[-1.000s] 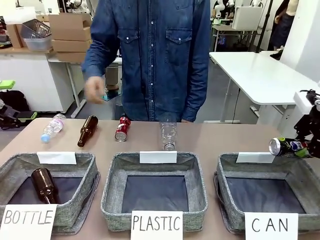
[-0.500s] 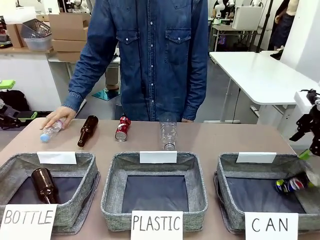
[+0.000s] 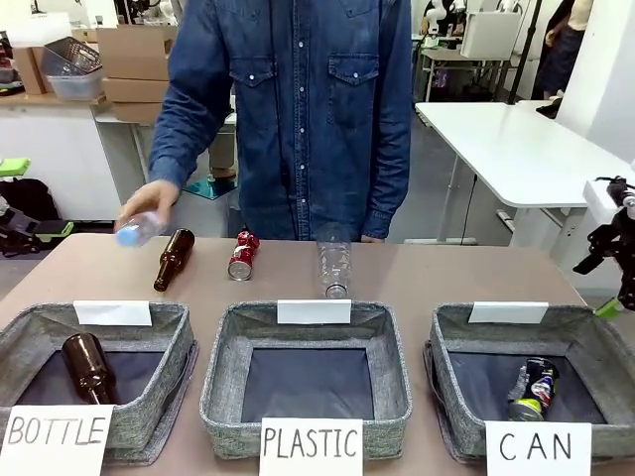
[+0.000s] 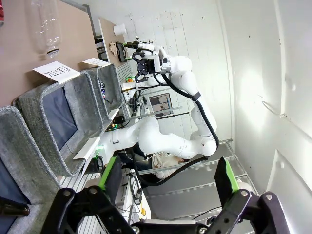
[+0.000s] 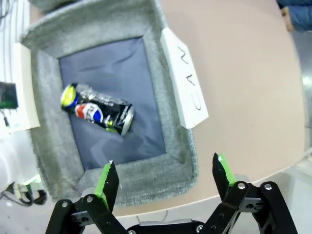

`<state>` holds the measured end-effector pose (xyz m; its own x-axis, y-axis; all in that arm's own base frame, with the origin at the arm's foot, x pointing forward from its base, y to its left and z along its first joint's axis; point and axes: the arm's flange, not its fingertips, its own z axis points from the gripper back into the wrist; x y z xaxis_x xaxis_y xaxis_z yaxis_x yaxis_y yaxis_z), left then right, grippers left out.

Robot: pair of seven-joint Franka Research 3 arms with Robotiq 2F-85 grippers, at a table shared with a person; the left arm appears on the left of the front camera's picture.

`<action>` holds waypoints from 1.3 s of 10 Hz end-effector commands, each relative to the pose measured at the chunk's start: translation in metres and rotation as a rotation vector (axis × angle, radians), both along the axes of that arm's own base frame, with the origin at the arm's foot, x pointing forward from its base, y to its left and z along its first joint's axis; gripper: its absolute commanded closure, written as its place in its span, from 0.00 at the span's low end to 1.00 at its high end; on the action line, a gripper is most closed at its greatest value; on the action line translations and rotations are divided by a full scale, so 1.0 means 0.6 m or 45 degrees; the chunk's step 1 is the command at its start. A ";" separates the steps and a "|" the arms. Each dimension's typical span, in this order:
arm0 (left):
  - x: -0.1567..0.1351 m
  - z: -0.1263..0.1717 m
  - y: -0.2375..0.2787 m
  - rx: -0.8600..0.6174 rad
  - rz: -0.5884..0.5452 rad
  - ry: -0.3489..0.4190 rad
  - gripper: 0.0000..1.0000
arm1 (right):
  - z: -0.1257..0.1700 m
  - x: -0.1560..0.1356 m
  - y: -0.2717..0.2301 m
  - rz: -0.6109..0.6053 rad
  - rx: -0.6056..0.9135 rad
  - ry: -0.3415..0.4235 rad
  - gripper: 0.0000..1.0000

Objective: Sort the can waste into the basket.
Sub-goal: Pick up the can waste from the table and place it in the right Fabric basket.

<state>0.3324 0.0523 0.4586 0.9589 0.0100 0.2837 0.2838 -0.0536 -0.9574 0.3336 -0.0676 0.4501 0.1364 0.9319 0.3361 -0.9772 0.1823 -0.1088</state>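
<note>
The dark can [image 3: 534,389] with yellow, green and blue print lies inside the grey CAN basket [image 3: 451,342]; in the right wrist view that can [image 5: 97,109] rests on the dark floor of the basket [image 5: 48,126]. My right gripper [image 5: 165,178] hangs open above the basket's edge, holding nothing, and shows at the far right [image 3: 615,288] of the front view. The crushed red can [image 3: 243,255] lies on the table near the person. My left gripper [image 4: 168,175] is open and empty, off to the table's side.
The person's hand holds a clear plastic bottle [image 3: 139,228] above the table's far left. A brown bottle [image 3: 174,260] and another clear bottle [image 3: 335,268] lie on the table. The PLASTIC basket [image 3: 223,347] stands in the middle; the BOTTLE basket [image 3: 169,342] holds a brown bottle [image 3: 87,367].
The dark can left my right gripper, fell into the CAN basket and settled there. The person's hand reached the clear bottle at far left and lifted it.
</note>
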 end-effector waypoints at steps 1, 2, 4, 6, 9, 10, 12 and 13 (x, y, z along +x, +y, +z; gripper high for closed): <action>-0.002 0.003 -0.004 -0.030 0.005 -0.028 0.00 | -0.021 -0.033 0.033 -0.200 0.211 0.086 0.00; -0.002 0.003 -0.004 -0.030 0.005 -0.028 0.00 | 0.014 -0.021 0.053 -0.468 0.508 0.353 0.00; -0.002 0.003 -0.004 -0.030 0.005 -0.028 0.00 | 0.080 0.009 0.069 -1.164 1.298 0.902 0.00; -0.002 0.003 -0.004 -0.030 0.005 -0.028 0.00 | 0.096 0.036 0.056 -1.437 1.642 1.335 0.00; -0.002 0.003 -0.004 -0.030 0.005 -0.028 0.00 | 0.075 0.071 -0.019 -1.465 1.932 1.700 0.00; -0.002 0.003 -0.004 -0.030 0.005 -0.028 0.00 | 0.059 0.071 -0.053 -1.309 2.070 1.754 0.00; -0.002 0.003 -0.004 -0.030 0.005 -0.028 0.00 | 0.051 0.057 -0.027 -0.926 1.082 1.341 0.00; -0.002 0.003 -0.004 -0.030 0.005 -0.028 0.00 | 0.051 0.057 -0.027 -0.926 1.082 1.341 0.00</action>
